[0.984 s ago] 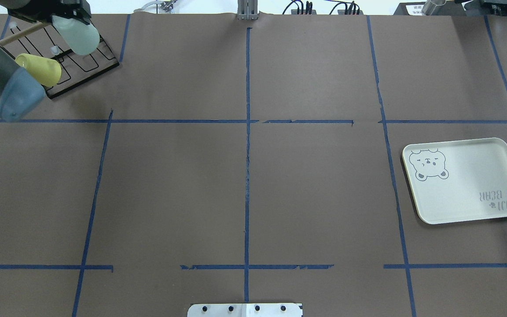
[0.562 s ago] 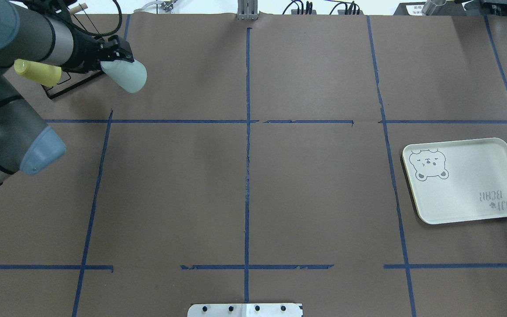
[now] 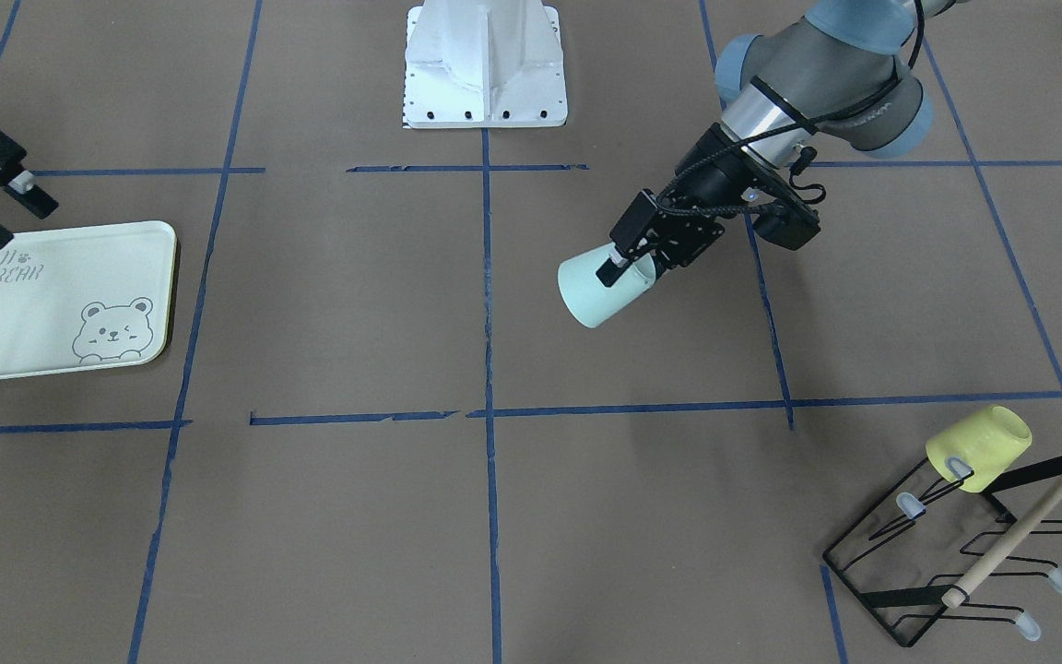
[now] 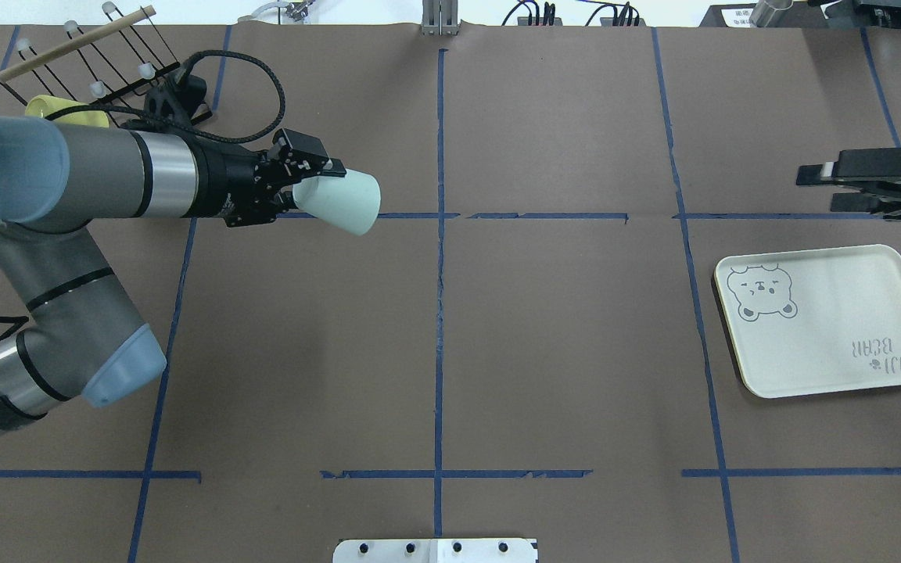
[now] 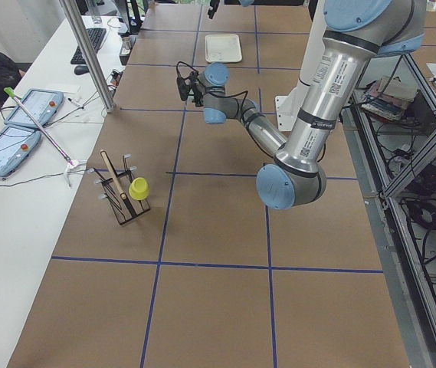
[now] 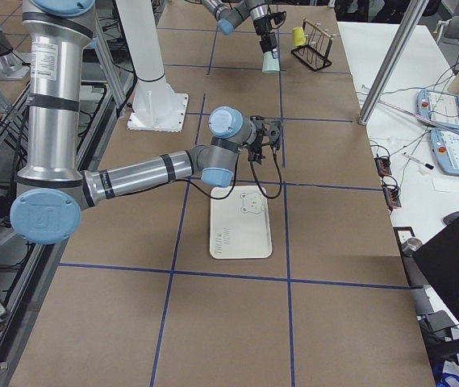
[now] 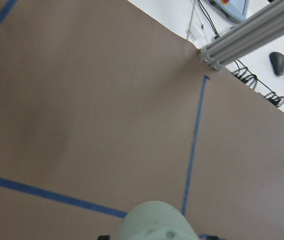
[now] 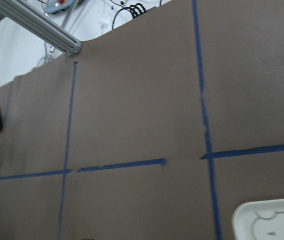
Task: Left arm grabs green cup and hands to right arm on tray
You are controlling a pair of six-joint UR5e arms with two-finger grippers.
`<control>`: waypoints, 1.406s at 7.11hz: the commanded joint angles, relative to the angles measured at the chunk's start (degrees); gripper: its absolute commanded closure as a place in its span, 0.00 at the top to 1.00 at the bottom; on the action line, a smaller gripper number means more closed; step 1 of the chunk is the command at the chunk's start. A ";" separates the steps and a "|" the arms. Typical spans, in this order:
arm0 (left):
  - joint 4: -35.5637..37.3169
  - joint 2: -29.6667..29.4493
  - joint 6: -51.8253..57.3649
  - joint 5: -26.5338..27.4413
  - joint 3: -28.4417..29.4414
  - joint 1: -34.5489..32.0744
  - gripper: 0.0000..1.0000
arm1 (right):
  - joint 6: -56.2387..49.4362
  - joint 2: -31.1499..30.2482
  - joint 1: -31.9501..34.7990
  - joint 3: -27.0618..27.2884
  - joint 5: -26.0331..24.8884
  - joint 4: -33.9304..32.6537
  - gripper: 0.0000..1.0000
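My left gripper (image 4: pixel 316 186) is shut on the rim end of the pale mint-green cup (image 4: pixel 342 202) and holds it tilted on its side above the table, left of the centre line. The cup also shows in the front view (image 3: pixel 597 290) and at the bottom of the left wrist view (image 7: pixel 154 222). My right gripper (image 4: pixel 816 188) is open and empty, hovering just beyond the far edge of the cream tray (image 4: pixel 834 328) with the bear drawing. The front view shows that gripper (image 3: pixel 10 212) above the tray (image 3: pixel 24 314). The two grippers are far apart.
A black wire rack (image 3: pixel 955 553) with a wooden dowel stands at the far left corner and holds a yellow cup (image 3: pixel 978 447). The rack is behind my left arm in the overhead view. Blue tape lines grid the brown table. The robot's white base (image 3: pixel 485 65) is at the near edge.
My left arm has carried the green cup away from the rack, rightwards towards the table's middle. My right gripper has come into view at the right edge, open.
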 commanded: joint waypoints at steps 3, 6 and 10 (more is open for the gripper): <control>-24.73 0.43 -12.28 0.10 1.55 7.60 0.21 | 19.58 6.48 -15.35 -2.19 -12.09 25.91 1.00; -29.96 -0.53 -14.04 0.36 1.47 10.16 0.19 | 19.23 12.99 -29.21 -5.45 -23.11 37.34 1.00; -32.09 -2.20 -21.61 2.56 1.47 10.26 0.19 | 19.23 21.00 -36.30 -8.19 -29.41 37.47 1.00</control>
